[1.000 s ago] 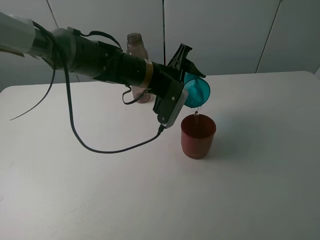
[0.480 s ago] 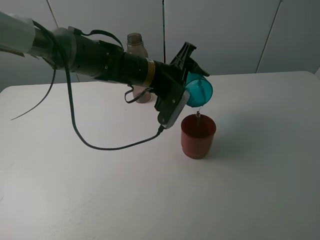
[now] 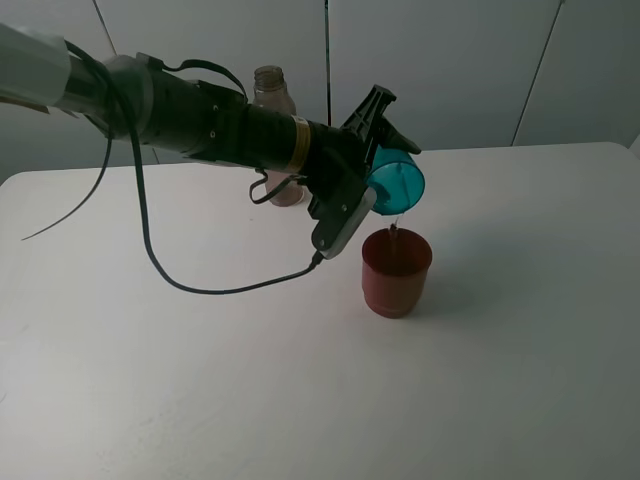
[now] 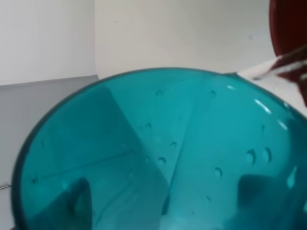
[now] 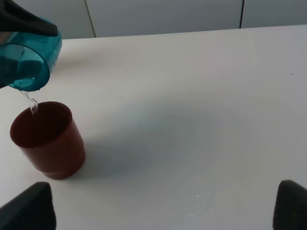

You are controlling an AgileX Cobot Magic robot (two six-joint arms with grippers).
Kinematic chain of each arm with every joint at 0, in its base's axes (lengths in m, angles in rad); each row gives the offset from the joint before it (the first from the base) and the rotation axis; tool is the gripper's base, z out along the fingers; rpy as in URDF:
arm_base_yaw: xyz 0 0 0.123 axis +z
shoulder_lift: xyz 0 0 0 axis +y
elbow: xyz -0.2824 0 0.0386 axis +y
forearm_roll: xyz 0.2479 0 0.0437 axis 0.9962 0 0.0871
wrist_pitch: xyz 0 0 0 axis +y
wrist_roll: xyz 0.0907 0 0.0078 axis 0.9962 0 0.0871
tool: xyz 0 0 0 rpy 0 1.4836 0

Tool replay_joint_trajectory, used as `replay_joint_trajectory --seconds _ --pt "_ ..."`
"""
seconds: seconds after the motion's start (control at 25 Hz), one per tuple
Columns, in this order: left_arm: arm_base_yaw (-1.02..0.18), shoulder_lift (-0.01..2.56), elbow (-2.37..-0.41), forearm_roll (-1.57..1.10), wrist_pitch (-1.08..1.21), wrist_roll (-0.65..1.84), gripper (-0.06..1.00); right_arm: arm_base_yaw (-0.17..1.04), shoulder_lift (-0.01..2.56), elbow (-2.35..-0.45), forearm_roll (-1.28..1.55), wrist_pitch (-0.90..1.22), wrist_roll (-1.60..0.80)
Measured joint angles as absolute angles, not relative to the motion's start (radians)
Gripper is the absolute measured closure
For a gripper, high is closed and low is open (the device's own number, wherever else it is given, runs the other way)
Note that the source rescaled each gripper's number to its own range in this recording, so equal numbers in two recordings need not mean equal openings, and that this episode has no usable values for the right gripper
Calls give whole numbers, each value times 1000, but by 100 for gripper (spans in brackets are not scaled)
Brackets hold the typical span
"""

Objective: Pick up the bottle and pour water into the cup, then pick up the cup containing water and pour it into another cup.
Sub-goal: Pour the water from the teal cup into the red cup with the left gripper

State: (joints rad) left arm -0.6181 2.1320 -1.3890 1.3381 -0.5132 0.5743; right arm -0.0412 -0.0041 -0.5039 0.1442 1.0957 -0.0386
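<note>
Since a second earlier, the left gripper [image 3: 385, 150] had lifted slightly and tipped the teal cup [image 3: 395, 182] further; its jaws stayed pinched on that cup, held tilted just above the red cup [image 3: 396, 270]; a thin stream of water [image 5: 31, 103] fell into the red cup, which stood upright on the white bench [image 3: 520, 340]; the bottle [image 3: 272, 95] stood behind the arm; the right gripper [image 5: 163, 211] showed spread jaws, well apart.

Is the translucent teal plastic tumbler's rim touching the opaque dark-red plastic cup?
Apart. The right wrist view shows white table between the teal tumbler and red cup.
</note>
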Motion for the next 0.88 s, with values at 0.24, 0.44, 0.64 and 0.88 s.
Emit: replay_joint_trajectory --seconds 0.24,0.44,0.64,0.88 --pt "-623 2132 -1389 1325 -515 608 92 -41 -4 -504 144 1096 -39" --pt "-627 2132 -1389 1323 -520 671 92 -41 -4 -504 144 1096 -39" --pt "-627 2131 -1389 1321 -533 711 92 -41 -4 -504 144 1096 -39" --pt "-627 2130 -1389 1312 -537 773 92 -41 -4 -504 144 1096 -39"
